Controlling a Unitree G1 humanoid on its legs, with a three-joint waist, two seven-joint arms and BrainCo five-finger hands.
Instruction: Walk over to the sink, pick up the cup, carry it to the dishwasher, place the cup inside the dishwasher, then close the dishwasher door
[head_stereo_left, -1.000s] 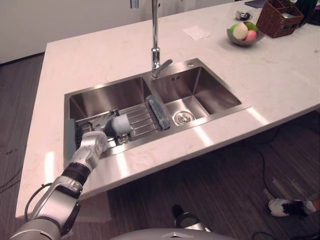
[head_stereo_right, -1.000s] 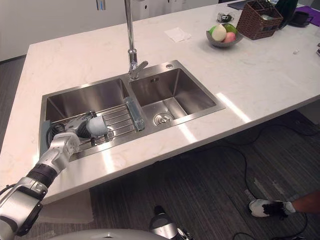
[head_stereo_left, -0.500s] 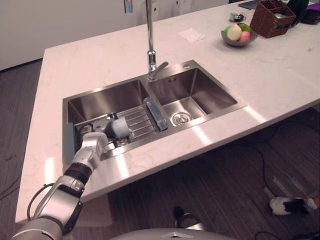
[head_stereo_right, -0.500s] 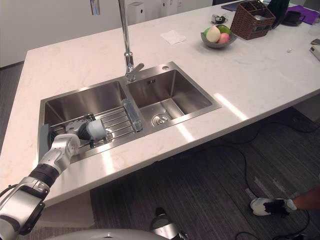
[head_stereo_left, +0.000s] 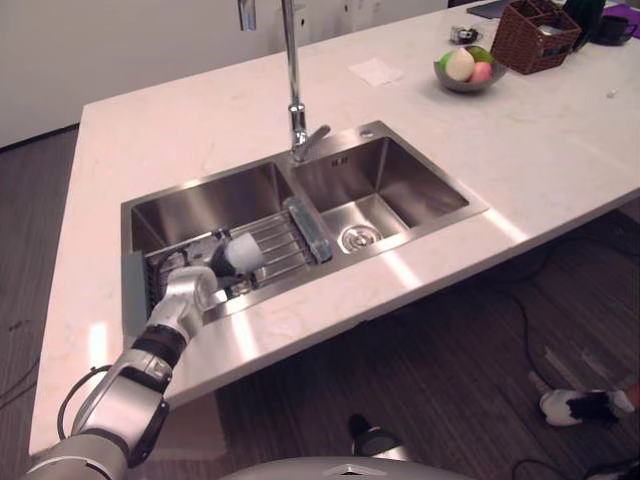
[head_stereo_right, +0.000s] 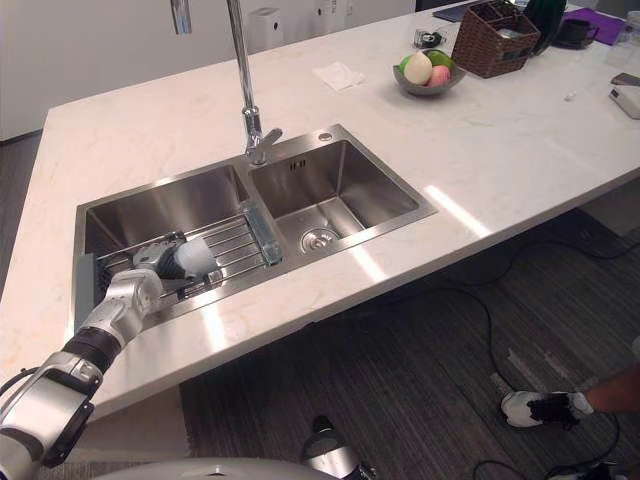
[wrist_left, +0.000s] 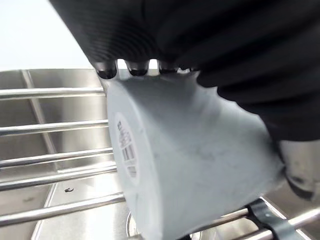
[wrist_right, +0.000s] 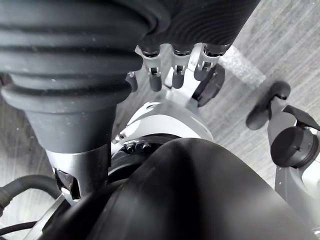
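Cup (head_stereo_left: 243, 252): pale grey, lying on its side on wire rack (head_stereo_left: 283, 238) across left basin of sink (head_stereo_left: 205, 203).
Left hand (head_stereo_left: 190, 288): over same basin, fingers curled over cup wall, thumb on opposite side, cup enclosed.
Right hand (wrist_right: 172, 62): away from sink, fingers relaxed, nothing held.
Step judged: lift-out from sink.
Risks:
- Smooth wall may slide from grip if closure is light.
- Cup rim or fingertips may snag rack bars on lift.
- Swing toward faucet (head_stereo_left: 292, 100) at back edge of sink may cause knock.

Bright overhead light, white glare patches on countertop (head_stereo_left: 560, 150), sheen on sink (head_stereo_left: 200, 205).
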